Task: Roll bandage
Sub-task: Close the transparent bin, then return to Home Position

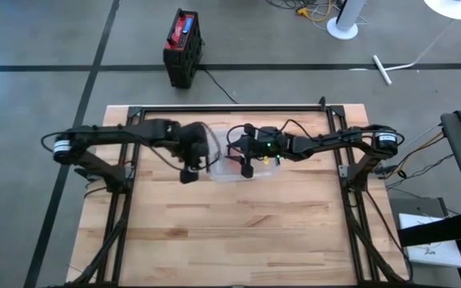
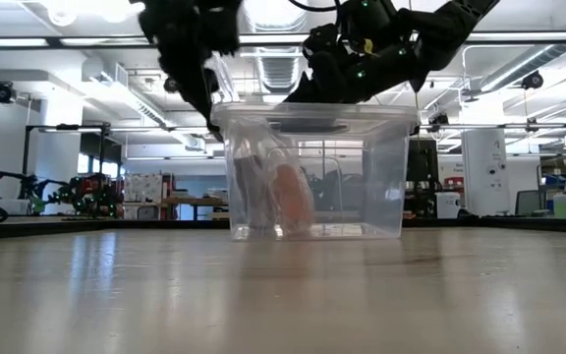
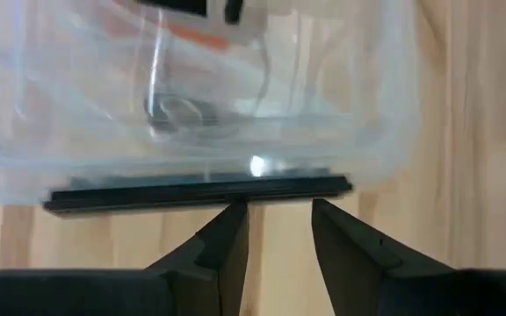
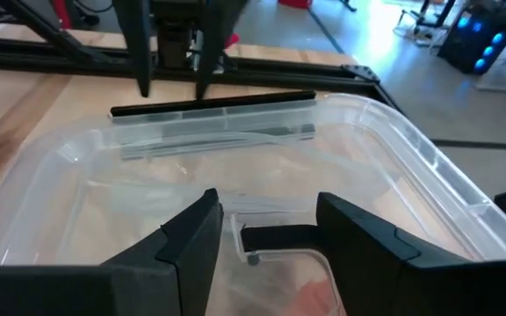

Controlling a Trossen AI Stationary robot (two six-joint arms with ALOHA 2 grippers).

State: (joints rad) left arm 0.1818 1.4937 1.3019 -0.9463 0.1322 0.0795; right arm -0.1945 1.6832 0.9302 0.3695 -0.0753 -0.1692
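Note:
A clear plastic box (image 2: 312,172) stands on the wooden table. Inside it a peach-coloured bandage roll (image 2: 289,202) rests on the box floor and shows again in the right wrist view (image 4: 313,297). My left gripper (image 3: 278,219) hovers open just above the black strip (image 3: 200,190) on the rim of the box's left end, fingers pointing steeply down. My right gripper (image 4: 266,233) is open over the middle of the box, one finger on each side of a black piece there. My left gripper has one fingertip (image 3: 234,213) right at the edge of the black strip. I cannot tell whether it touches. My right gripper's fingers stand beside the black piece with a gap showing on each side. I cannot tell whether they touch it.
A black frame rail (image 1: 230,108) runs along the table's far edge, and frame legs stand at both sides. Bare wood (image 1: 238,232) stretches from the box to the near edge. Beyond the table, a red and black case (image 1: 182,44) sits on the floor.

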